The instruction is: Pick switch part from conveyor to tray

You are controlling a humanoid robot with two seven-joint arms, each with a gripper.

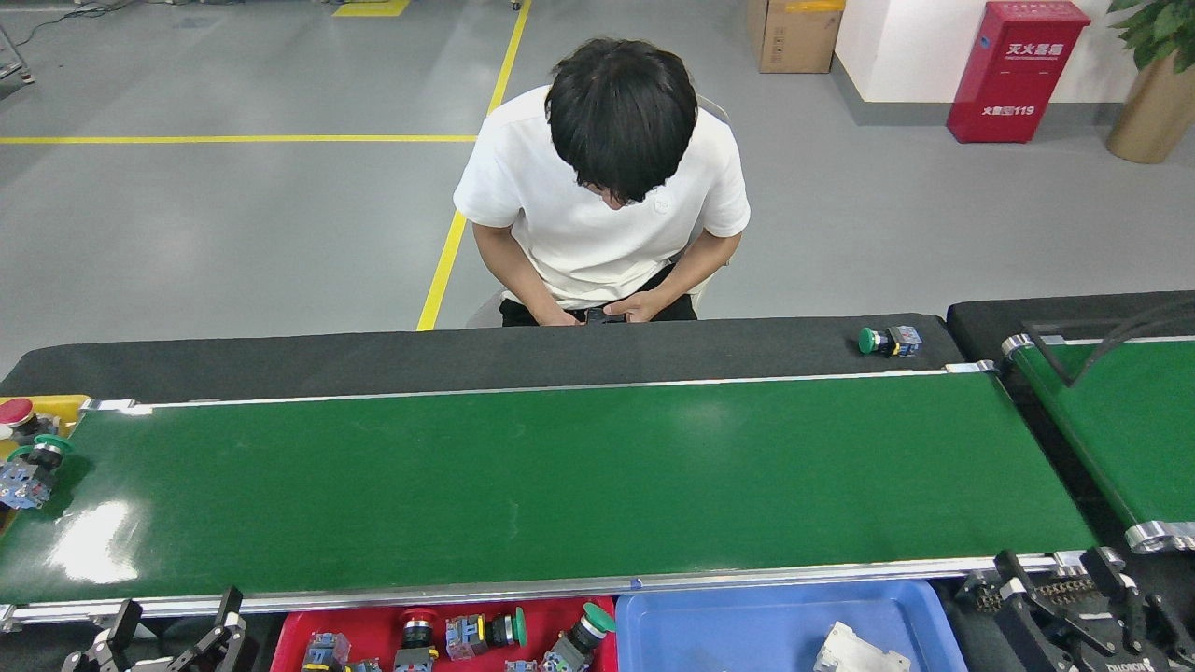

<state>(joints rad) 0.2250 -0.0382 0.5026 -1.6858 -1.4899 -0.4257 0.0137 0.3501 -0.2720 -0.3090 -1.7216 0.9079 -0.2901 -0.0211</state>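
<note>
Your long glossy dark-green conveyor belt with silver side rails point(560, 485) is bare except at its far left end, where one green-capped switch part with a grey-blue contact block point(28, 469) sits right at the roller, next to a yellow bin point(56, 407) holding a red-capped switch. That part looks close to running off the belt.

Red plastic tray point(289, 635) at the near edge already carries several switch parts, red and green caps among them, so some of the sorting appears done. No part is in either claw.

Left claw point(168, 635) shows only its dark fingertips at the bottom edge, spread apart and empty. Right claw point(1074, 607), bottom right, also stands with fingers apart, holding nothing.

Around: blue plastic tray point(653, 625) beside the red one, holding a white blocky piece. Another green-capped switch point(889, 341) lies on the black padded worktop strip point(373, 359) behind the belt, off the conveyor. A seated person in a white T-shirt point(607, 196) faces you across it. Second, shorter green belt point(1120, 429) at right.

Nothing blocks your left claw's path to the belt part, though the reach is well to the left.
</note>
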